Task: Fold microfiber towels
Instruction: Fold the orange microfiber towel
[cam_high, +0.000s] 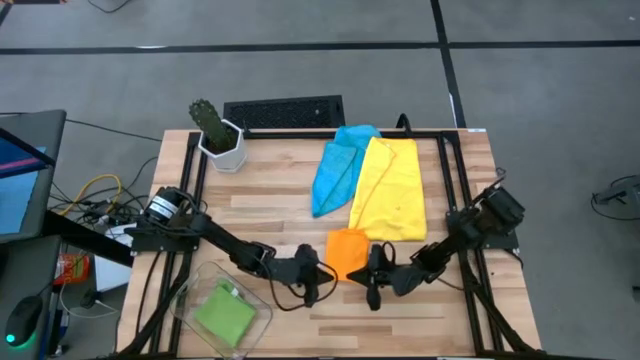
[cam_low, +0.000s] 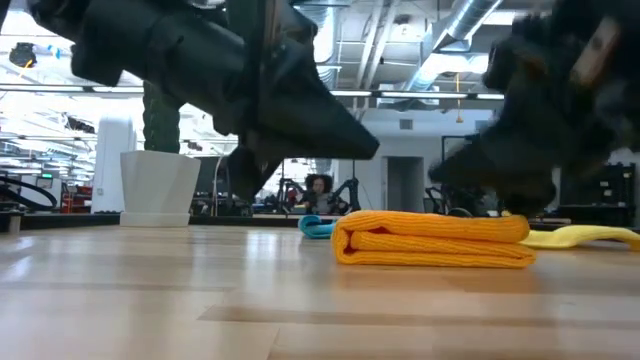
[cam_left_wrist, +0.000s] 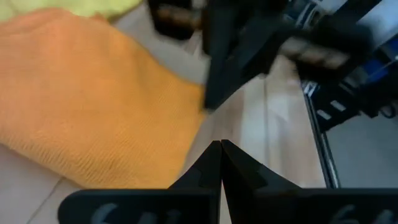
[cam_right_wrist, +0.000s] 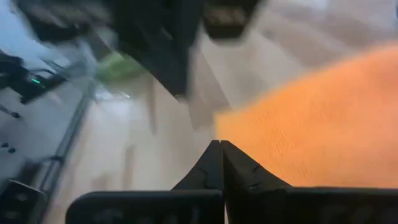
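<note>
An orange towel, folded into a small thick square, lies flat on the wooden table near its front; the low view shows its stacked layers. My left gripper is shut at the towel's left near corner, its tips over bare wood beside the orange edge. My right gripper is shut at the towel's right side, its tips at the edge of the orange cloth. A light blue towel and a yellow towel lie loosely spread behind it. My left gripper's shut fingertips stand over the wood just off the orange towel's edge and touch nothing that shows. My right gripper's shut fingertips stand right at the orange towel's edge, slanting down from the table's right; I cannot tell whether they touch it.
A folded green towel sits in a clear container at the front left. A green cactus in a white pot stands at the back left. Black frame rails run along the table's sides.
</note>
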